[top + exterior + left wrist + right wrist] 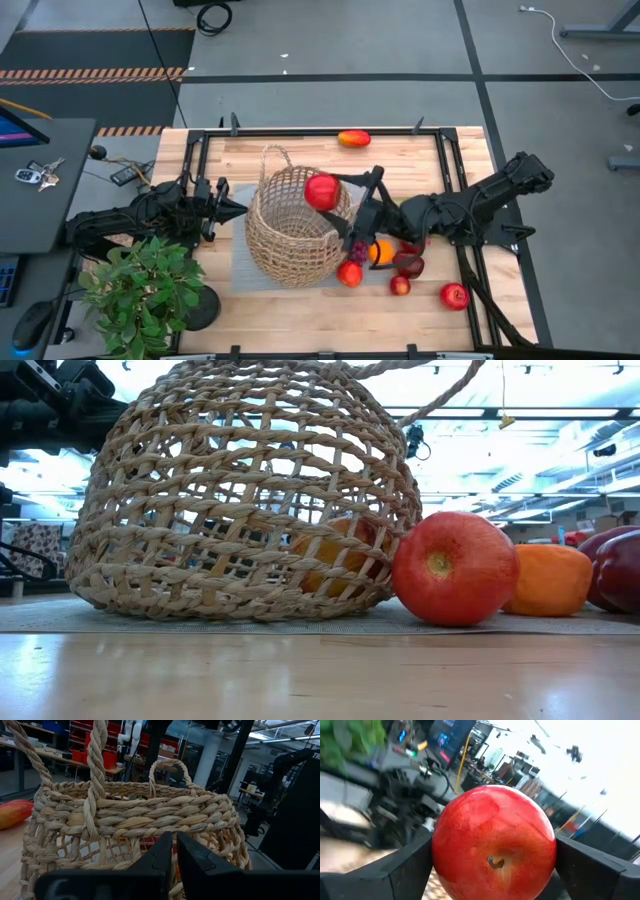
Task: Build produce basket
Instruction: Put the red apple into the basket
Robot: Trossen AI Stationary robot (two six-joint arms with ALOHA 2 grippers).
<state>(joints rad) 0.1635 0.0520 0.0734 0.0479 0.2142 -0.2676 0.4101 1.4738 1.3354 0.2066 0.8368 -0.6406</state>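
Holding a red apple [322, 191] between its fingers, the right gripper [335, 190] hangs over the basket [290, 235] rim; the left gripper [228, 209], fingers pinched together, waits beside the basket.

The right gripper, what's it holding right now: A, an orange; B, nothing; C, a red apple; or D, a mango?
C: the right gripper is closed on a red apple between its two fingers, over the rim of the basket.
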